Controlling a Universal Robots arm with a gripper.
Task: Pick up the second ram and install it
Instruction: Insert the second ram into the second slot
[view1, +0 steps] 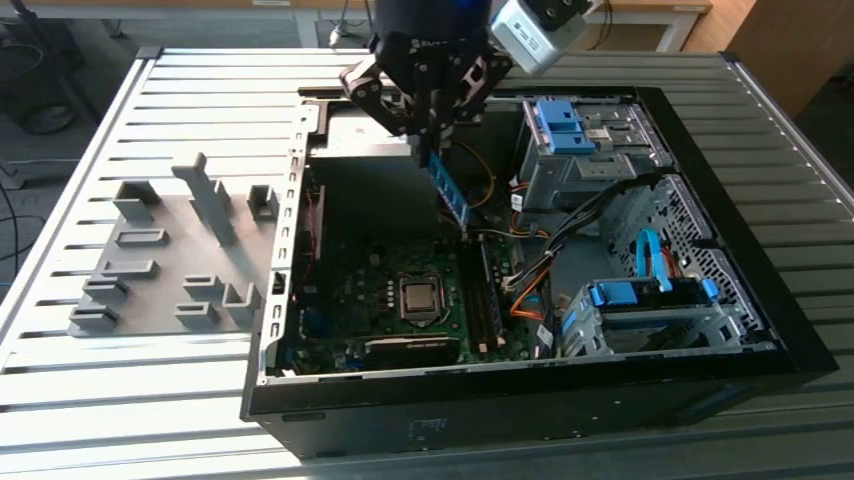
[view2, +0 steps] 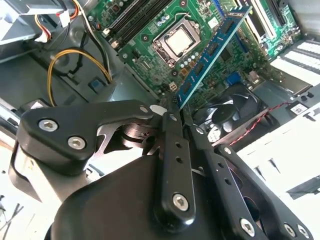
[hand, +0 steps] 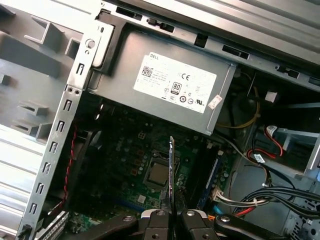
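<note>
The end effector (view1: 430, 150) is closed on one end of the ram (view1: 451, 194) and holds it in the air above the open case (view1: 747, 330), tilted down toward the motherboard (view1: 387, 300). In the second wrist view the ram (view2: 215, 47) hangs over the motherboard (view2: 150, 35) beside the CPU (view2: 178, 40). The grey holder (view1: 174, 250) lies on the desk (view1: 80, 400), at the exterior view's left of the case.

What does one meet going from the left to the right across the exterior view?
Grey plastic holder fixture → green motherboard with its square processor → blue drive cage in the black computer case.
</note>
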